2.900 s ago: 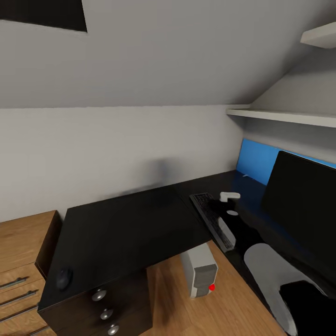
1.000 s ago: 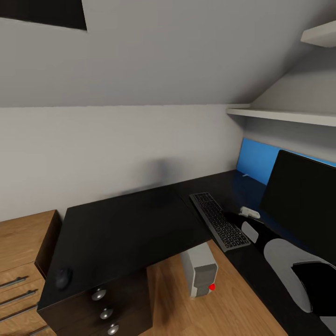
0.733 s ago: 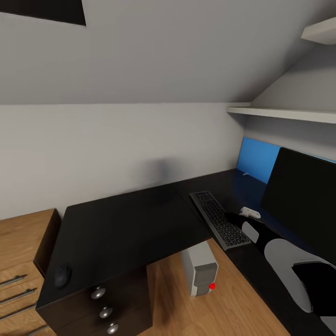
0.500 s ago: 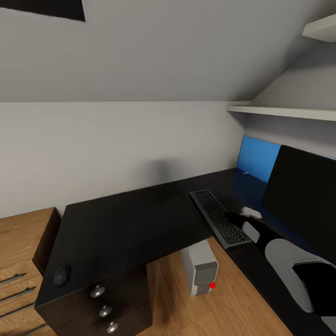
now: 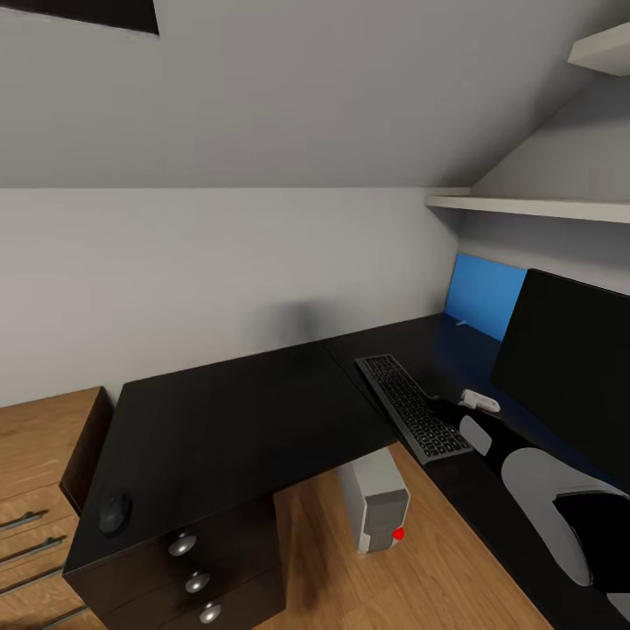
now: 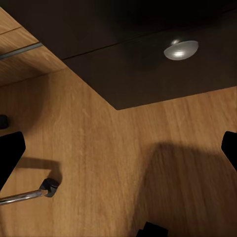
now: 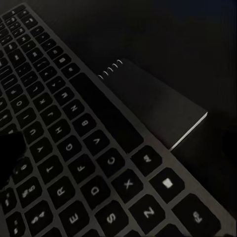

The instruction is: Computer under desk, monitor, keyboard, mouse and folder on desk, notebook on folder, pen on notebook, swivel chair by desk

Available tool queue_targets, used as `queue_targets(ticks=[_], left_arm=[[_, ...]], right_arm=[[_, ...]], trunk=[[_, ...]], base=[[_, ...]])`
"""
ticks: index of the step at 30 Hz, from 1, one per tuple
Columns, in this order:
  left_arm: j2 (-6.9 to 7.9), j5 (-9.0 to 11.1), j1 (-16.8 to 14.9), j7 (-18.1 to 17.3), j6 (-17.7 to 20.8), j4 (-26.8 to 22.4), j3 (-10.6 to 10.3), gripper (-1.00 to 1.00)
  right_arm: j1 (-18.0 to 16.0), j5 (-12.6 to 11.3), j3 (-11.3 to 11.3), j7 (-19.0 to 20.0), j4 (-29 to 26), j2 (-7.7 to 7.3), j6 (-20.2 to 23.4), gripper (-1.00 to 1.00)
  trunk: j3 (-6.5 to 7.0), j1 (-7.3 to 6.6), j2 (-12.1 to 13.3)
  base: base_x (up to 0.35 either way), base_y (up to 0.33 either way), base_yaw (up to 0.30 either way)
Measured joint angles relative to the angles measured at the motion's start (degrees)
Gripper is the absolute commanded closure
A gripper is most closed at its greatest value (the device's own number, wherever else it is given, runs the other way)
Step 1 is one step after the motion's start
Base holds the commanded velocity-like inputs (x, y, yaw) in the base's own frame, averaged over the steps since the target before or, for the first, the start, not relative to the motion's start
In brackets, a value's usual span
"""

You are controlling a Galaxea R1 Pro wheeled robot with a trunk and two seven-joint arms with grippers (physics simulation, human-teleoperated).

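Keyboard (image 5: 411,405) flat on desk (image 5: 236,420) beside monitor (image 5: 569,376).

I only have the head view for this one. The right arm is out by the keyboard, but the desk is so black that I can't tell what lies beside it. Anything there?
Observer: Yes. The right wrist view shows a dark notebook with white page edges, lying flat against the long edge of the keyboard.
Operator: Where is the left arm pointing?
Observer: The left wrist view looks onto wooden floor in front of a dark drawer with a silver knob.
Operator: Is that gripper open?
Observer: Yes. The left gripper has its fingers wide apart, with nothing between them.
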Motion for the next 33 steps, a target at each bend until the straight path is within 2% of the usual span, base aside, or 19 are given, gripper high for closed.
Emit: queue_targets(ticks=[11,33], left_arm=[[-0.02,-0.07,0.0,0.0,-0.08,0.0,0.0,-1.0],[0.06,-0.05,0.0,0.34,-0.13,0.0,0.04,-1.0]], right_arm=[[0.0,0.03,-0.02,-0.52,-0.06,0.0,3.14,-1.0],[0.0,-0.03,-0.05,-0.55,-0.08,0.07,4.06,-1.0]], trunk=[[0.0,0.0,0.0],[-3.95,4.83,-8.81]], base=[[0.0,0.0,0.0],[0.0,0.0,0.0]])
